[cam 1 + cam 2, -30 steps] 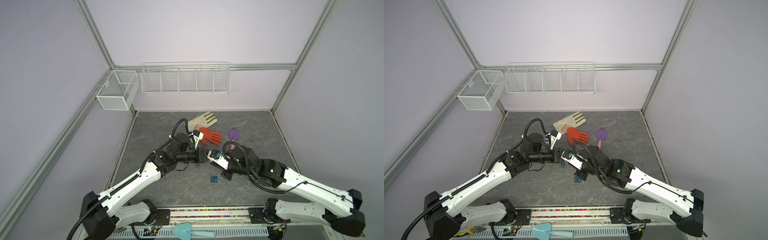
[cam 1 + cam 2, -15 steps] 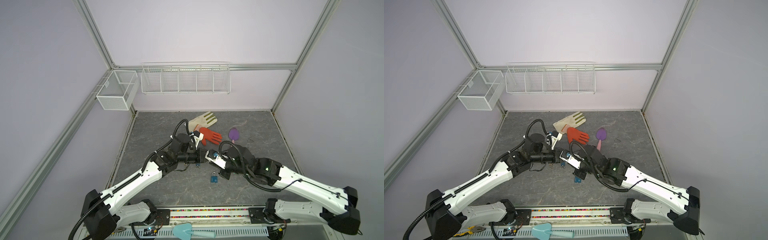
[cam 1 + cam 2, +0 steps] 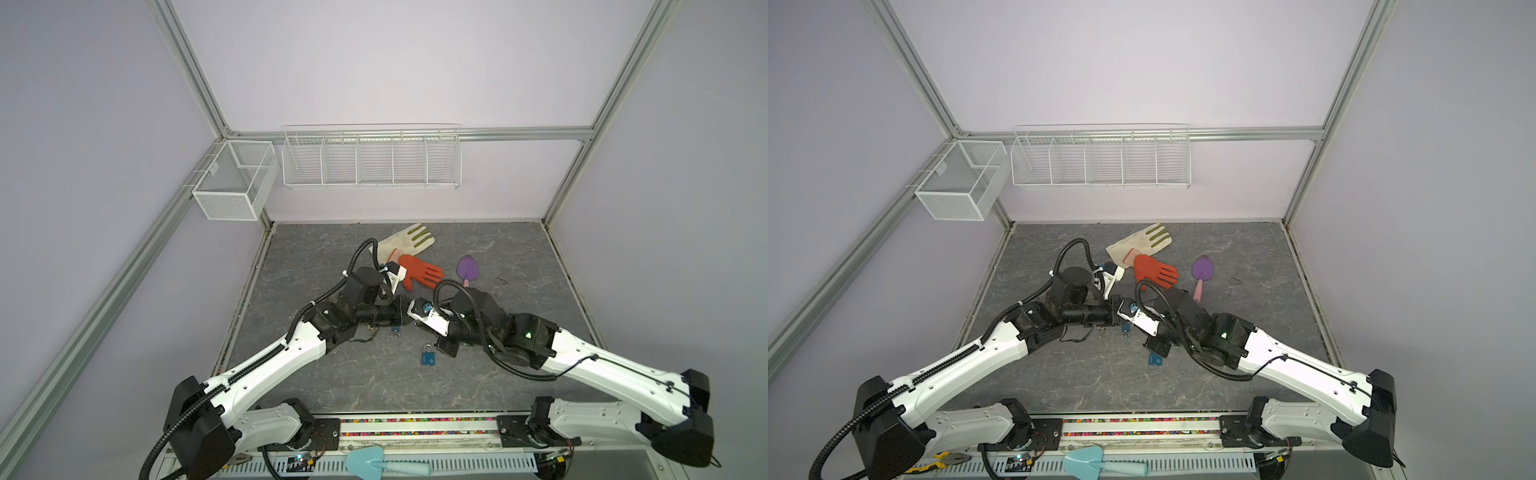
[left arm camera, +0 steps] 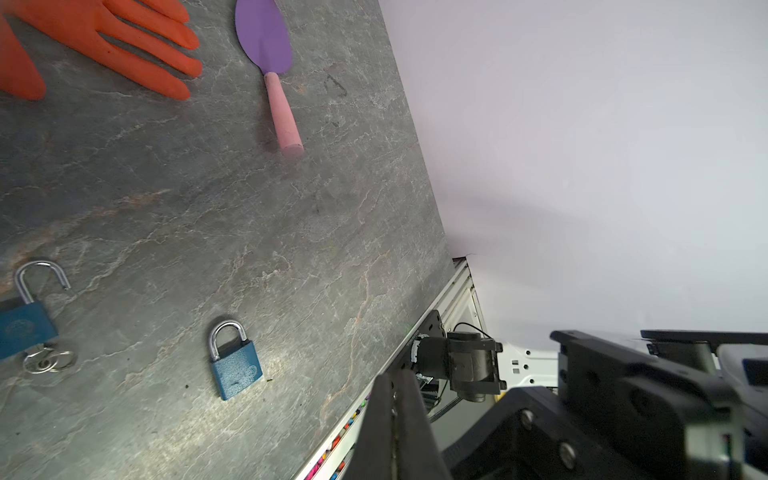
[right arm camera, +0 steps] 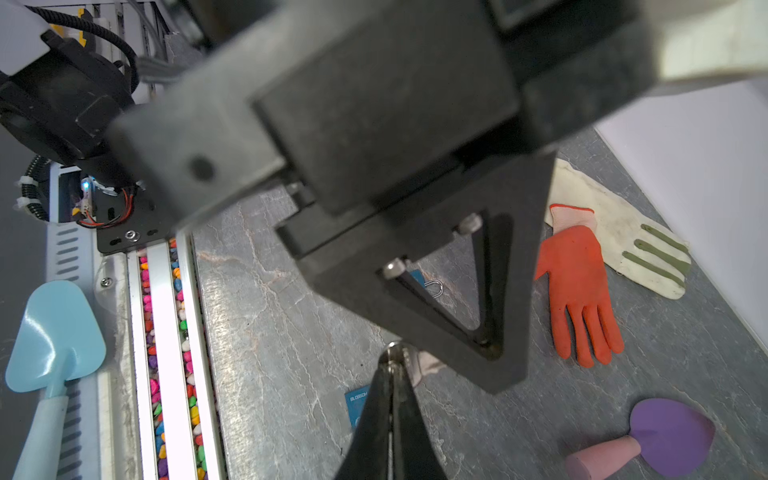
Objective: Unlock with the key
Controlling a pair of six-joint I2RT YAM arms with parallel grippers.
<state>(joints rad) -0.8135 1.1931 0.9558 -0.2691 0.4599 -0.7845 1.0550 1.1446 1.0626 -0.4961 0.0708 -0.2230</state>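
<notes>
Tip to tip, everything clamped

My right fingers [image 5: 374, 419] pinch what looks like the key [image 5: 392, 353], and my left fingers [image 5: 511, 332] are closed empty. Both are near the shut padlock [image 4: 235, 365] on the worktop [image 4: 249, 208], with an open padlock [image 4: 23, 324] beside it.

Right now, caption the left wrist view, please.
An opened blue padlock with its key lies beside a closed blue padlock.

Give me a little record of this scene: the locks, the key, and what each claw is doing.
Open padlock: blue, shackle sprung, lying flat on table
Key: silver, on a ring, at that lock's base
Closed padlock: blue, shackle shut, lying apart
Left claw: shut, nothing seen in it
Right claw: shut, grip unclear
Other things: orange glove, cream glove, purple trowel
</notes>
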